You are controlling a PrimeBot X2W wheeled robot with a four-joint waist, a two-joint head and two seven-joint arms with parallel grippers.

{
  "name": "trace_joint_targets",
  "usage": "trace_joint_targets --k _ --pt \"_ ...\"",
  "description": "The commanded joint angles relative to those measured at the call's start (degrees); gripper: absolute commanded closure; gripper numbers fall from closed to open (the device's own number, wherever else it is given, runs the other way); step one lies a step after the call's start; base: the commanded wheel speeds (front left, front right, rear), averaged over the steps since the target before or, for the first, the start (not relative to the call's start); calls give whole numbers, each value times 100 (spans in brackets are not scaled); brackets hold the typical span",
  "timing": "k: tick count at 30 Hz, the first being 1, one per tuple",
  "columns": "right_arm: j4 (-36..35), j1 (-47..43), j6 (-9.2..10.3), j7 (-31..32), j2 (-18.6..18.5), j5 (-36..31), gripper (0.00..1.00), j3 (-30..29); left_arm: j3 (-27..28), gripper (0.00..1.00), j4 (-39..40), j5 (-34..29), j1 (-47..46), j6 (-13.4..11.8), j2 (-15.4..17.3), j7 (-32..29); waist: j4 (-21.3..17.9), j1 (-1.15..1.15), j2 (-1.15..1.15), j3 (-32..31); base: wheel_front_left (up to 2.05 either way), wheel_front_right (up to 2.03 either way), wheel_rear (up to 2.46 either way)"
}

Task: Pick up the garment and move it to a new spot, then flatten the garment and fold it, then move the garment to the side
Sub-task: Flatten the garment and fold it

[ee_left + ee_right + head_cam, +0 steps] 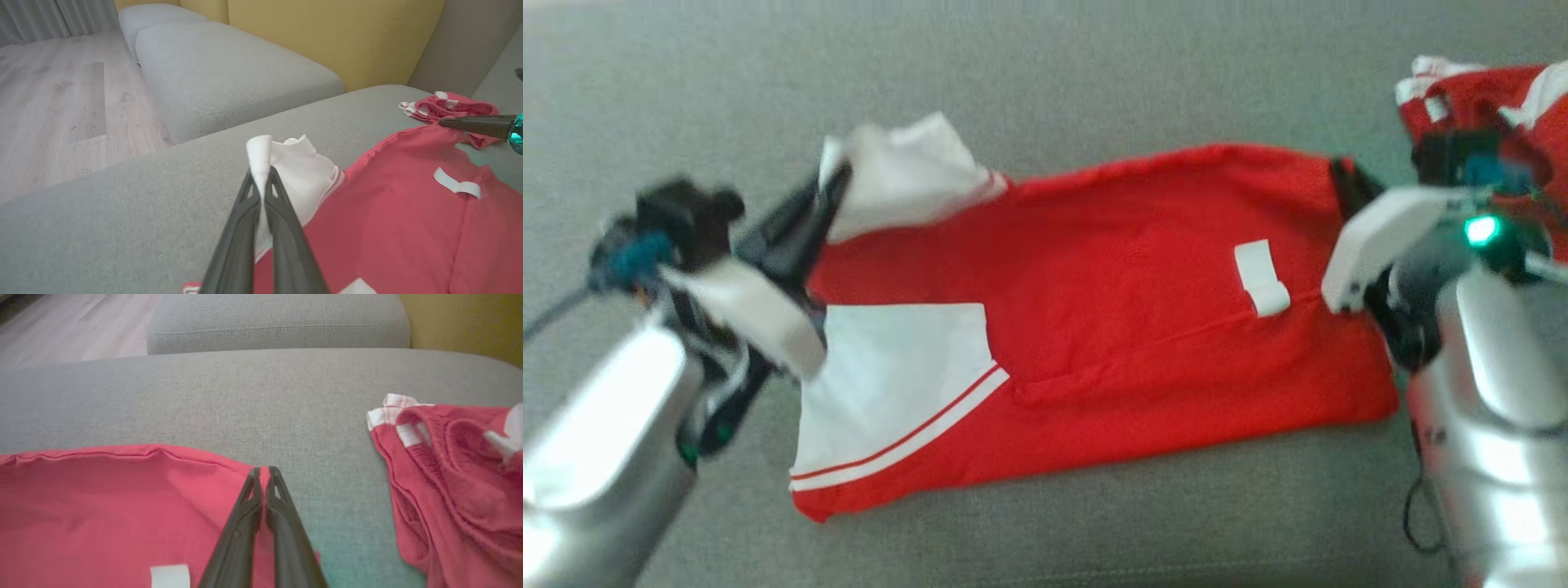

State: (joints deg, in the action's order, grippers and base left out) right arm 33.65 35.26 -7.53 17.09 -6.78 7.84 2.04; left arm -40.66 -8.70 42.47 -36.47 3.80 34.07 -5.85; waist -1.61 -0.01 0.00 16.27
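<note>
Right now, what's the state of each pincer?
Left pincer: closed on the garment, pinching its white sleeve.
Right pincer: closed on the garment's red hem.

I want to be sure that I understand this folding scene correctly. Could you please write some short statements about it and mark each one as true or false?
1. The left gripper is shut on the white sleeve of the red garment. True.
2. The right gripper is open and hangs above bare fabric. False: it is shut on a far corner of the red garment.
3. A second red garment, crumpled, lies apart from the flat one. True.
4. The red garment lies on a wooden floor. False: it lies on a grey sofa cushion; the wooden floor is beside the sofa.
</note>
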Motion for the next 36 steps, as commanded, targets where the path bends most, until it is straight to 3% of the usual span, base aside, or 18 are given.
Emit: trace_joint_targets --k 1,12,24,25,26,27,28,36 --pt "-315 -127 4 -100 -38 93 100 114 250 100 307 59 86 -108 295 123 81 1 0 -325 0 0 0" --pt "-1168 -1288 4 -116 -107 241 100 -338 -23 100 833 103 1720 -694 138 813 299 1 0 -637 0 0 0" --pt "-1819 -2167 4 21 68 152 100 -688 -237 100 140 -12 2187 -817 -312 1475 347 1 0 -776 0 0 0" --pt "-1847 -2249 4 3 88 128 73 -707 -263 100 48 -39 2209 -821 -338 1522 349 1 0 -806 0 0 0" --pt "-1876 -2404 4 -42 147 116 11 -786 -286 54 -119 -49 2277 -846 -406 1615 350 1 0 -864 0 0 0" --pt "-1888 -2477 4 -71 176 124 0 -817 -309 9 -190 -56 2318 -852 -435 1646 353 1 0 -900 0 0 0" --pt "-1910 -2549 4 -104 206 134 0 -861 -330 0 -245 -71 2353 -864 -458 1675 359 1 0 -931 0 0 0" --pt "-2293 -3133 4 -397 363 226 0 -1353 -119 0 -362 -104 2601 -1287 -667 1948 532 1 0 -1206 0 0 0"
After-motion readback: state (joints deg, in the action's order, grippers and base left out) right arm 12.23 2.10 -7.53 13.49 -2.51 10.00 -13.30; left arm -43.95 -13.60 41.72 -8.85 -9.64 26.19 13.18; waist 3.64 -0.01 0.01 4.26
